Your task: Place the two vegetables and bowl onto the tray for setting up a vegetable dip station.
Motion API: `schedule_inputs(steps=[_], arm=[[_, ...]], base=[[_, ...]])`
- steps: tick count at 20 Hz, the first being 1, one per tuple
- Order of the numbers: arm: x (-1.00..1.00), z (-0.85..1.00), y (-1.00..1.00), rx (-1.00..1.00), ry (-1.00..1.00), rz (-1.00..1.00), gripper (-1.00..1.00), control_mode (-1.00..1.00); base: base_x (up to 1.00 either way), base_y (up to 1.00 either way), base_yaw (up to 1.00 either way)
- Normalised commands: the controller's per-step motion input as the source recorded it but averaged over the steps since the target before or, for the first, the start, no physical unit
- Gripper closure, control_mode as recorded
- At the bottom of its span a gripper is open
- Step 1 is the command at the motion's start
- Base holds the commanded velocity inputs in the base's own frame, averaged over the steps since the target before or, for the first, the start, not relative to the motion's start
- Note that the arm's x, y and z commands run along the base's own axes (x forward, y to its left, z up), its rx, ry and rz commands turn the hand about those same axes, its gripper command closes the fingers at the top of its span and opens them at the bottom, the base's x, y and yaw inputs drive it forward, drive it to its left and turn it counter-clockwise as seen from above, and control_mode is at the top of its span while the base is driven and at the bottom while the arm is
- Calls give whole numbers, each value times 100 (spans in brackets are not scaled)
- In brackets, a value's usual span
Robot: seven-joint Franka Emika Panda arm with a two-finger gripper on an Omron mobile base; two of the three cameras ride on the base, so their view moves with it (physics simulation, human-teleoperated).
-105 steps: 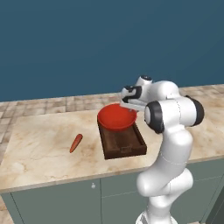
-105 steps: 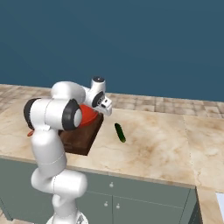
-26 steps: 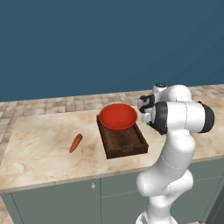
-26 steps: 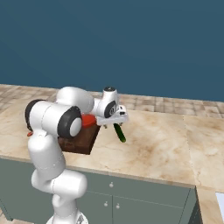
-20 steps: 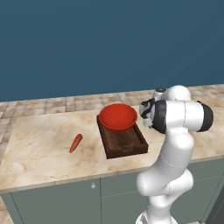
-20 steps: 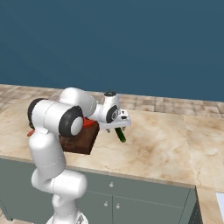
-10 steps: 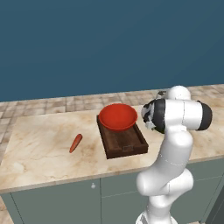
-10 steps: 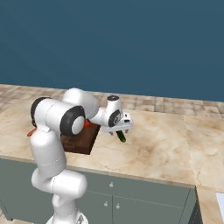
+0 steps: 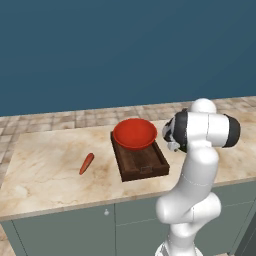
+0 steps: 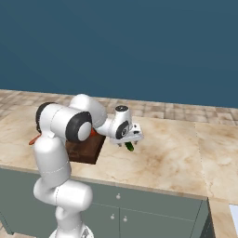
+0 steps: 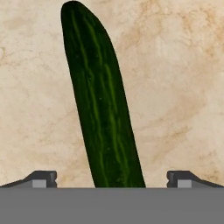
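A marble counter point(image 9: 45, 175) runs along a dark blue wall, with grey cabinets beneath. Low over its right part, the gripper point(image 11: 111, 177) hangs with its jaws spread wide and nothing between them yet; in the hand view the two fingertips point(image 11: 41, 178) stand well apart on either side of the cucumber point(image 11: 103, 105), which lies flat on the stone and runs lengthwise away from the hand. In the right base view the hand sits directly above the cucumber point(image 10: 129, 146), whose dark green end peeks out just under it, near the right edge of the tray point(image 10: 86, 151).

Further out, the tray point(image 9: 142, 165) rests on the middle of the counter, and the red bowl point(image 9: 134, 134) already sits on its far half, so that part of the task appears done. The carrot point(image 9: 86, 163) lies on the bare counter, well apart from the tray on its left side.

The step in hand is judged to be the pick of the cucumber. The next move likely calls for lowering straight down until the fingers straddle the cucumber's body, then closing across its narrow width; the round, smooth skin could roll or slip if the jaws meet it off centre. After that, the free near half of the tray looks like the spot for it.
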Motion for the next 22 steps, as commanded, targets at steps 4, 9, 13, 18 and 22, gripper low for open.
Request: schedule_inputs(steps=[4,9,13,18,22], arm=[[0,-16,1,0,0,0,100,-100],[0,-12,0,0,0,0,100,-100],[0,-11,0,0,0,0,100,-100],[-13,2,2,0,-1,-1,100,-100],[-45,21,4,-1,-4,0,100,-100]], base=[[0,0,0],[0,0,0],[0,0,0],[0,0,0],[0,0,0]])
